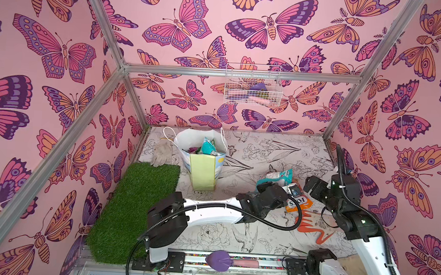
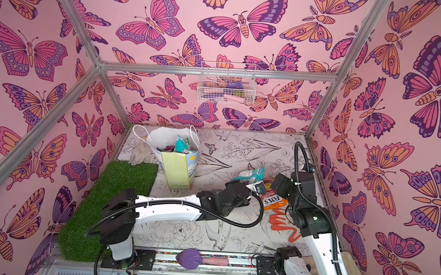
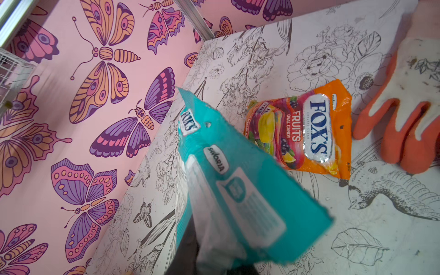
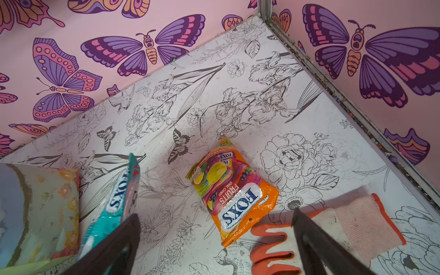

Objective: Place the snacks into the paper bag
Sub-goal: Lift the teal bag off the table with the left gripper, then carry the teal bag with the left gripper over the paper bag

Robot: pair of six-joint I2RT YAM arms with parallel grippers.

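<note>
Left hand [image 1: 264,185] grasps flat teal foil packet [image 3: 238,190], label readable from left wrist; right hand [image 4: 215,214] gapes over shiny orange Fox's bag [image 4: 234,197], beside orange-and-white glove [image 4: 357,221].

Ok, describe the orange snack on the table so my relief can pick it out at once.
Go to the right side of the white flower-printed tabletop, where an orange-and-white work glove lies. Beside its fingers lies a flat orange Fox's Fruits candy bag: glossy, with fruit pictures, unlike the matte glove.
</note>
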